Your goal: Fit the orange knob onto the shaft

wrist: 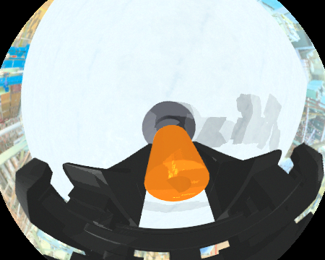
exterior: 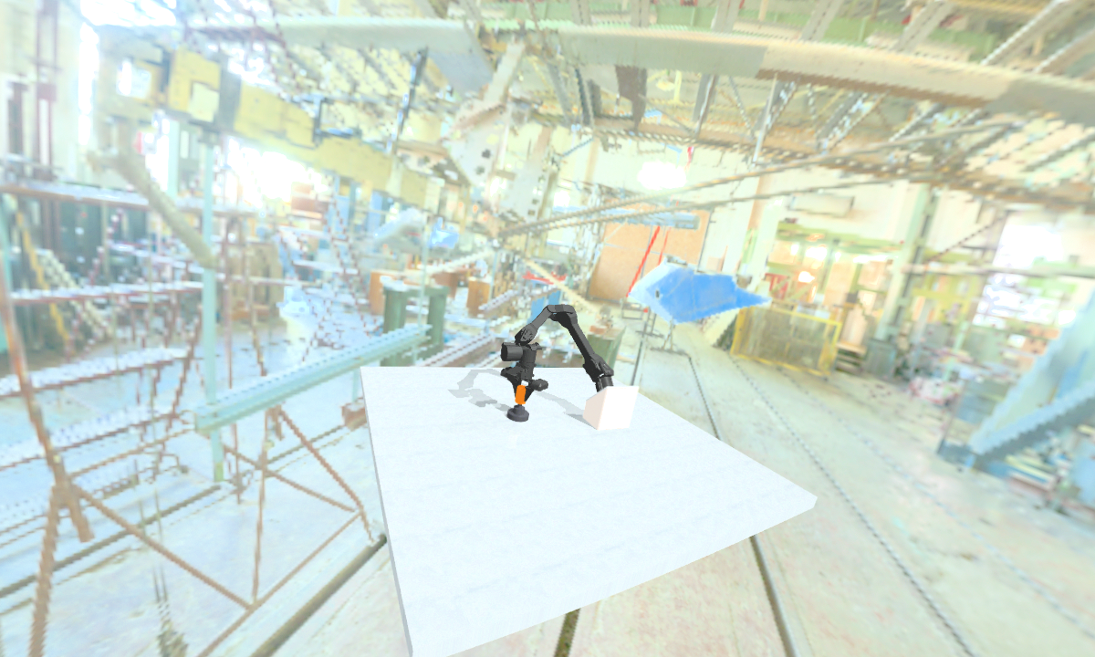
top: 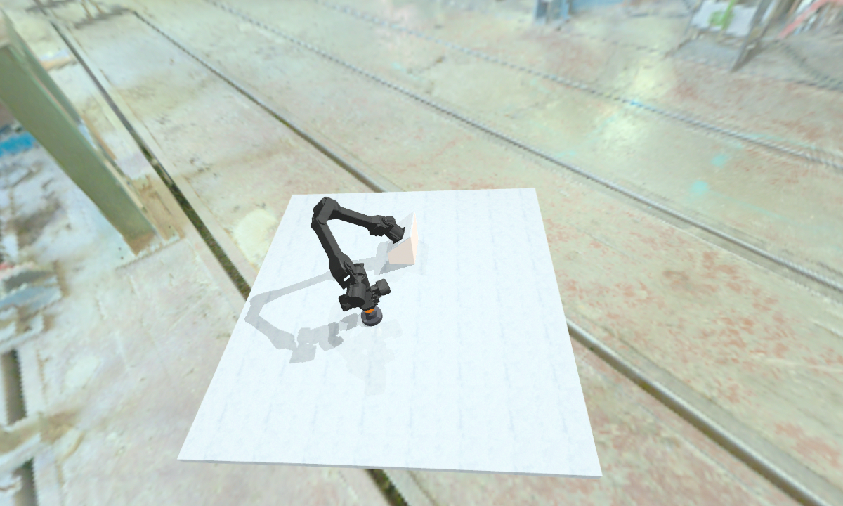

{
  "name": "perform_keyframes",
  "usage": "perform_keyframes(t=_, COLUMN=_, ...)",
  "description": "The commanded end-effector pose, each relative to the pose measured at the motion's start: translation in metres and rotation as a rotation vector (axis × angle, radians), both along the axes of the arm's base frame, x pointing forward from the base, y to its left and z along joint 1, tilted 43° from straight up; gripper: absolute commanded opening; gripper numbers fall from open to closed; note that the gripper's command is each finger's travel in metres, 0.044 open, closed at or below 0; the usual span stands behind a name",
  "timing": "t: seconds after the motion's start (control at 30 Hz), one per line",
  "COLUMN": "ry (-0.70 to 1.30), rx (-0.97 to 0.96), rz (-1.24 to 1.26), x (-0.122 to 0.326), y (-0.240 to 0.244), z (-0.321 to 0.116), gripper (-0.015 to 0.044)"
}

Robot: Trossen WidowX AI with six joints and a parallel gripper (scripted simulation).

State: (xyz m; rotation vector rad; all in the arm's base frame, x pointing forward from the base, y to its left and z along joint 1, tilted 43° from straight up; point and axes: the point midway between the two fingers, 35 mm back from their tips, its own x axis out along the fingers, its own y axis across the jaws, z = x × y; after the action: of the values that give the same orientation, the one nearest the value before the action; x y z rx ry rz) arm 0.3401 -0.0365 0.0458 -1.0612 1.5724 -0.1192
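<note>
The orange knob (top: 369, 310) (exterior: 520, 395) (wrist: 175, 162) is upright between the fingers of my gripper (exterior: 520, 391) (wrist: 176, 166), which is shut on it. The dark round pedestal (top: 371, 319) (exterior: 517, 414) (wrist: 149, 120) stands on the table directly under the knob. The knob's lower end is above the pedestal's wide base, at its raised dark middle. The shaft and its flat side are hidden, and so is the knob's hole. I cannot tell how far the knob is over the shaft.
The white table (top: 475, 377) (exterior: 584, 506) carries everything. A pale, slanted block (top: 402, 254) (exterior: 615, 410) stands beside the arm's base, to one side of the pedestal. The arm's shadow lies on the table.
</note>
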Motion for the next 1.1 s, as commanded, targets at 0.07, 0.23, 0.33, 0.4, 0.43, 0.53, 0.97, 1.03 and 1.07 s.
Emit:
perform_keyframes(t=0.07, ry=0.025, rx=-0.001, rz=0.029, x=0.0004, y=-0.0011, z=-0.0023, gripper=0.0)
perform_keyframes(t=0.23, ry=0.025, rx=-0.001, rz=0.029, x=-0.0003, y=-0.0009, z=-0.0034, gripper=0.0)
perform_keyframes(t=0.33, ry=0.025, rx=-0.001, rz=0.029, x=-0.0003, y=-0.0012, z=-0.0037, gripper=0.0)
perform_keyframes(t=0.4, ry=0.025, rx=-0.001, rz=0.029, x=-0.0003, y=-0.0009, z=-0.0032, gripper=0.0)
perform_keyframes(t=0.43, ry=0.025, rx=-0.001, rz=0.029, x=-0.0003, y=-0.0009, z=-0.0032, gripper=0.0)
perform_keyframes(t=0.53, ry=0.025, rx=-0.001, rz=0.029, x=-0.0002, y=-0.0014, z=-0.0034, gripper=0.0)
perform_keyframes(t=0.97, ry=0.025, rx=-0.001, rz=0.029, x=0.0001, y=0.0002, z=0.0, gripper=0.0)
perform_keyframes(t=1.03, ry=0.025, rx=-0.001, rz=0.029, x=0.0003, y=0.0006, z=0.001, gripper=0.0)
perform_keyframes(t=1.07, ry=0.025, rx=-0.001, rz=0.029, x=0.0005, y=0.0008, z=0.0013, gripper=0.0)
